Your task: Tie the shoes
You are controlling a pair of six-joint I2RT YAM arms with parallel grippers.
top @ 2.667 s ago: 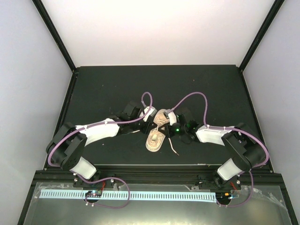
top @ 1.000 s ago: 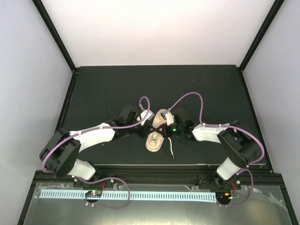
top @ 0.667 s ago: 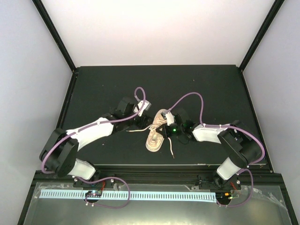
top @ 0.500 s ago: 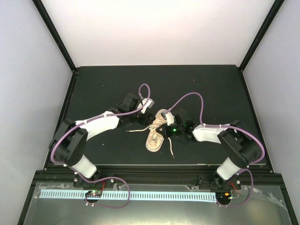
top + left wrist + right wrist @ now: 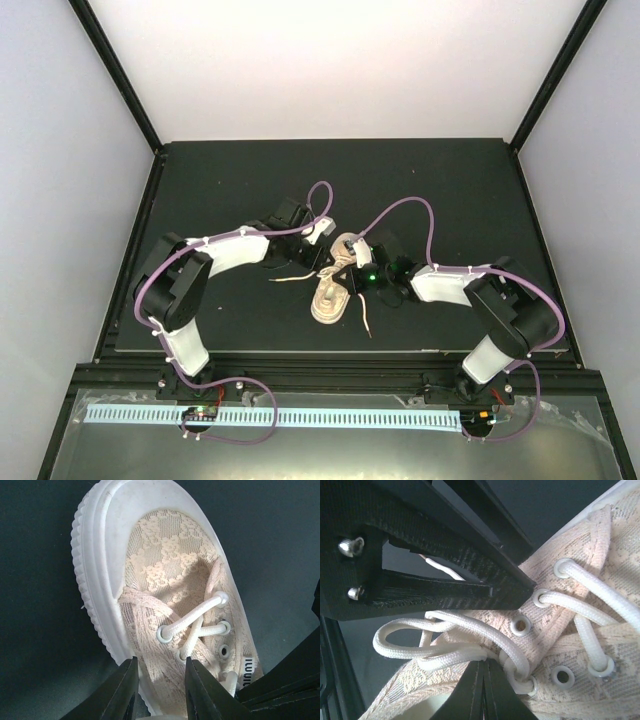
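The left gripper (image 5: pixel 161 666) hangs narrowly parted over the lace-patterned sneaker's (image 5: pixel 165 570) eyelets. The right gripper (image 5: pixel 481 667) is pinched closed on a cream lace (image 5: pixel 450 654). The sneaker lies mid-table on the black table (image 5: pixel 220 180), with white walls (image 5: pixel 330 70) around.

A robotics lab test cell. A matte black worktop (image 5: pixel 450 190) fills a booth of plain pale walls (image 5: pixel 340 70) edged with black frame struts (image 5: pixel 115 75). Two white-and-black robot arms, the left arm (image 5: pixel 225 250) and right arm (image 5: pixel 450 285), are bolted at the bottom of the frame and trail purple cables (image 5: pixel 405 205). A slotted white strip (image 5: pixel 330 418) runs below them.
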